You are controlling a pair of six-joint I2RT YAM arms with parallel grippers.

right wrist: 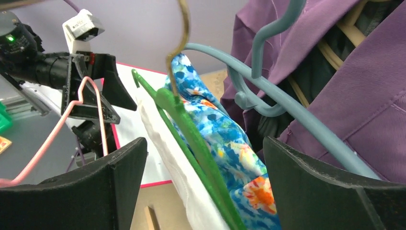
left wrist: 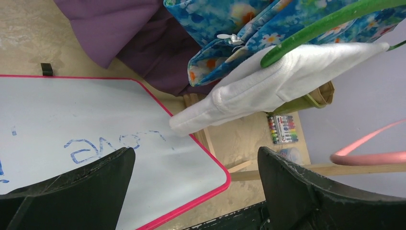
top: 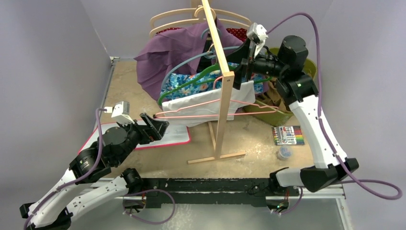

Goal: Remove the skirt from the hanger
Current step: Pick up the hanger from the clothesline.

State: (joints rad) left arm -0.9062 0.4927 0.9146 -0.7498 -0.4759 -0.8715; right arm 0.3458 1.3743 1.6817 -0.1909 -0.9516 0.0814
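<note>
right gripper (right wrist: 203,143) wide open, straddling green hanger (right wrist: 190,130), gripping nothing | left gripper (left wrist: 196,152) wide open, empty, over whiteboard (left wrist: 72,110)

A robotics lab cell: plain lilac walls (top: 48,57) box in a tan counter (top: 143,91), and a left arm (top: 86,189) and right arm (top: 311,124), both cabled, are bolted to a metal frame (top: 215,184) at its near edge. The props look staged: a wooden rack (top: 218,52), a whiteboard (top: 179,134), a marker pack (top: 288,135) and a green bin (top: 262,115).
</note>
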